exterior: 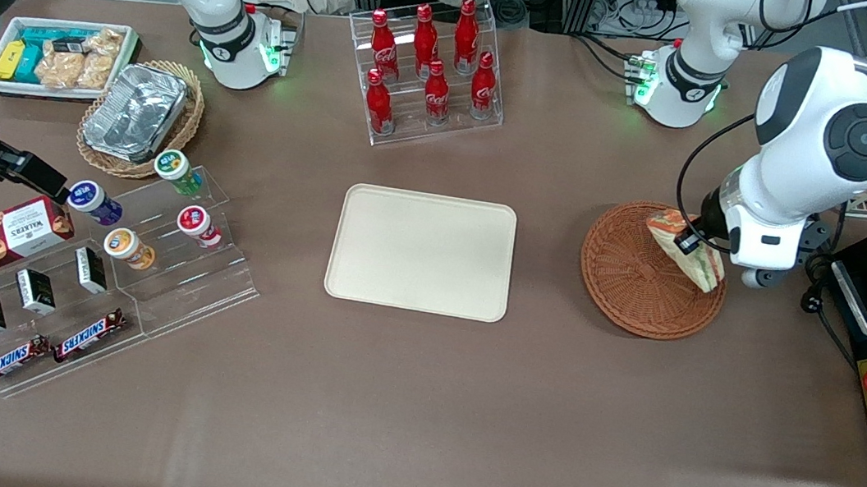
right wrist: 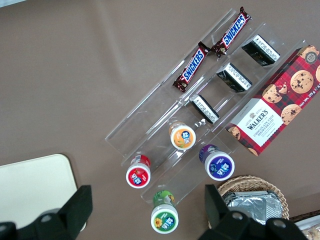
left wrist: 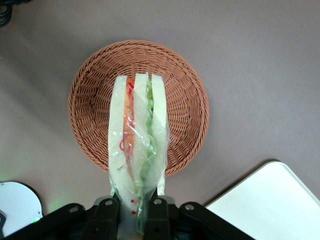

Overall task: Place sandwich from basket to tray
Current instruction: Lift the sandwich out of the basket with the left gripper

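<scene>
Gripping one end of the small triangular wedge sandwich, the left arm's black two-finger gripper has its fingers closed against the sandwich's clear wrapping, one on each outer slice of pale bread. Orange-red and green filling layers show between the three slices. From the wrist camera the sandwich hangs over the round reddish-brown woven wicker basket, whose bowl holds nothing else.

Seen from the front, the gripper sits above the basket's edge toward the working arm's end of the table, and the sandwich slants across that rim; whether it touches the weave cannot be told. The flat rectangular cream-coloured plastic tray lies near the basket, toward the parked arm's end, with brown tabletop between them, and it is bare. A clear acrylic rack of red cola bottles stands farther from the front camera than the tray.
</scene>
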